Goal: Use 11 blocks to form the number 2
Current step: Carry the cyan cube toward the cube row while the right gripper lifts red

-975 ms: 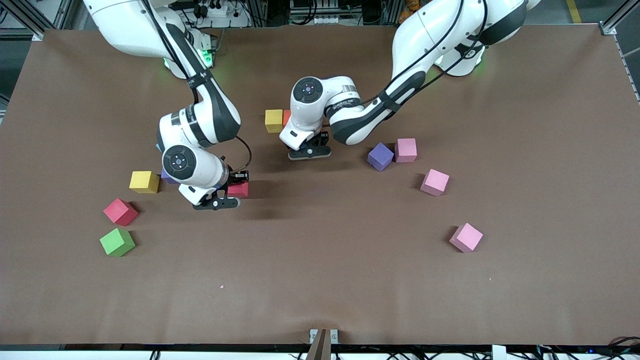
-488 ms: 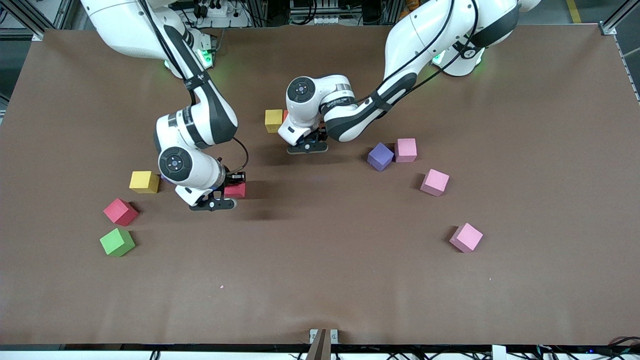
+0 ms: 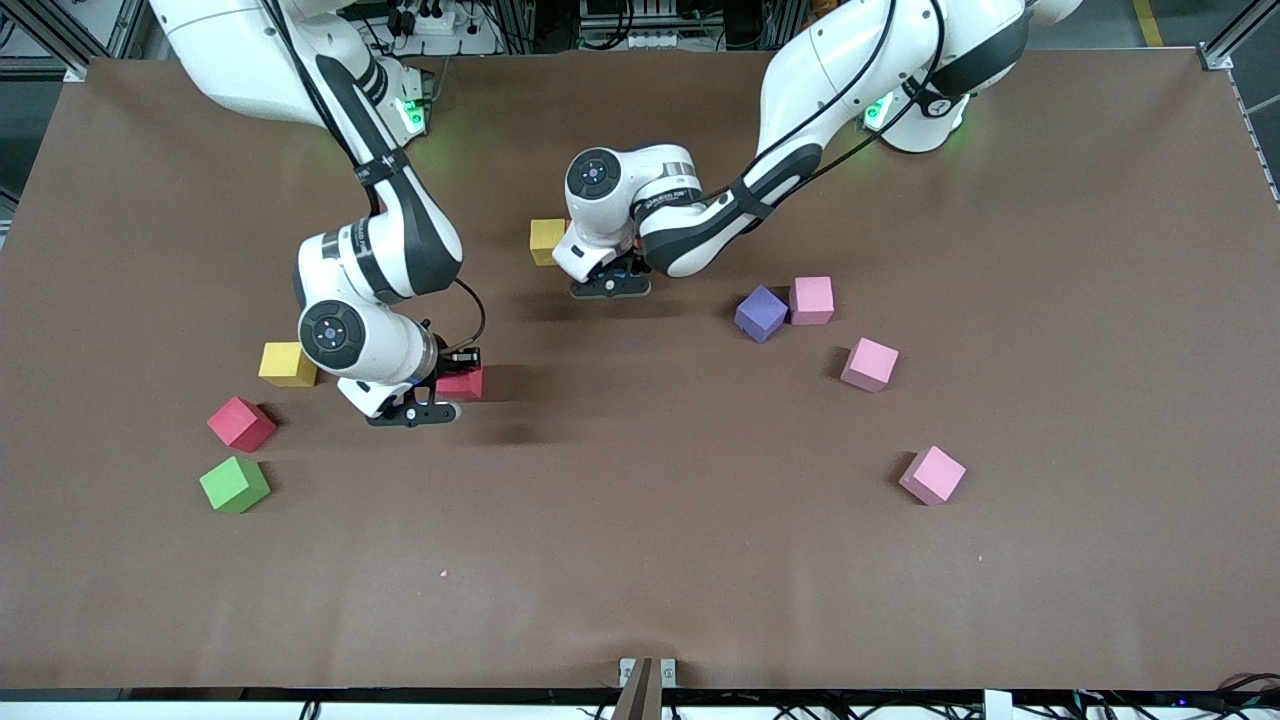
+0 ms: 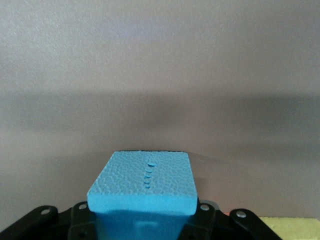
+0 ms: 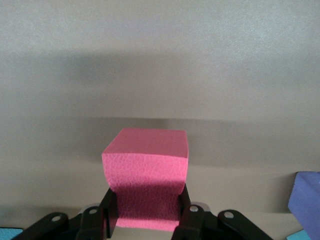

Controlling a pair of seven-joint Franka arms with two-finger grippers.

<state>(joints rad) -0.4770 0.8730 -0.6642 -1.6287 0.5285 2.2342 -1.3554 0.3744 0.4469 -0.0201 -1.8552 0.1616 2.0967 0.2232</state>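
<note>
Left gripper [image 3: 606, 286], clenching light blue block [image 4: 144, 184], should lower squarely against orange-red block; right gripper [image 3: 412, 412] grasps red block [image 3: 461, 383].

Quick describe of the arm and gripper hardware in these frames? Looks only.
Both arms have glossy white shells with dark grey joint bands and black cables strapped along the links; green lights glow at the bases. Each wrist cap bears a round dark disc. The left gripper and the right gripper are black, with visible screws.
</note>
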